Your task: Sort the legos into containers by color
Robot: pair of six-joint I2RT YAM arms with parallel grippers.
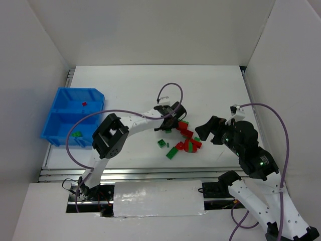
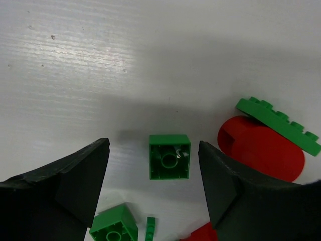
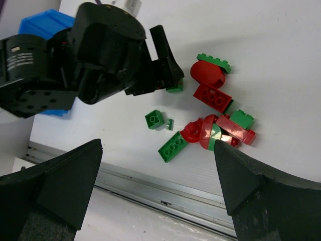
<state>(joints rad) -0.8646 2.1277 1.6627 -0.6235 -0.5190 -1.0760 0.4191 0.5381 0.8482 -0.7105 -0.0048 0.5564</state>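
Note:
The legos lie in a red and green heap (image 1: 186,142) mid-table. My left gripper (image 1: 170,123) is low over the heap's far left edge, open, its fingers straddling an upturned green square brick (image 2: 169,156) with a gap on each side. Another green square brick (image 2: 114,226) and a tiny green piece (image 2: 150,227) lie nearer the wrist. A red round piece (image 2: 261,148) carries a green plate (image 2: 281,123). My right gripper (image 1: 205,131) hovers open and empty right of the heap. The containers are one blue bin (image 1: 55,120) at the left, with a red brick (image 1: 85,104) in its far compartment and a green brick (image 1: 76,134) in its near one.
A long green brick (image 3: 173,147) lies closest to the table's front edge, by the metal rail (image 3: 165,188). White walls enclose the table on three sides. The left arm (image 3: 75,55) fills the upper left of the right wrist view.

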